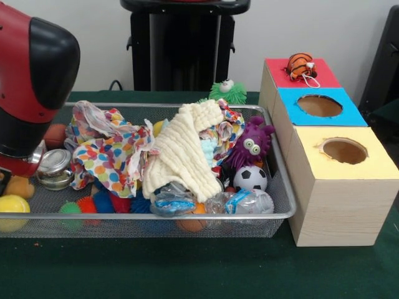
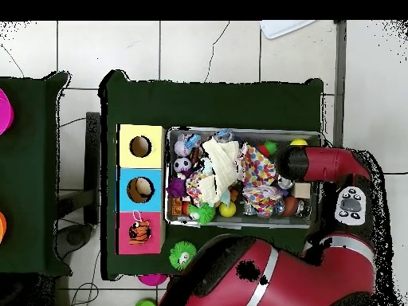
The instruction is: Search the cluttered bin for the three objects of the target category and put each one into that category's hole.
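Observation:
The bin (image 1: 156, 216) is a shallow wire-mesh basket full of clutter; it also shows in the overhead view (image 2: 239, 225). In it lie a polka-dot cloth (image 1: 109, 156), a cream knitted cloth (image 1: 184, 152), a purple monster toy (image 1: 249, 144), a soccer ball (image 1: 250, 178), crumpled plastic bottles (image 1: 246, 201) and a metal tin (image 1: 55, 168). Beside the bin stand three boxes: yellow-topped (image 1: 344, 151) and blue-topped (image 1: 319, 106) with open holes, and red-topped (image 1: 280, 75) with a striped tiger toy (image 1: 301, 65) on it. The red and black arm (image 1: 37, 81) hangs over the bin's left end and hides the gripper.
A green spiky toy (image 1: 227, 92) sits on the table behind the bin. A yellow ball (image 1: 12, 208) and an orange spiky ball (image 1: 87, 204) lie at the bin's front left. The robot's pedestal (image 1: 184, 43) stands at the far side. In the overhead view the arm (image 2: 319, 163) reaches over the bin's right end.

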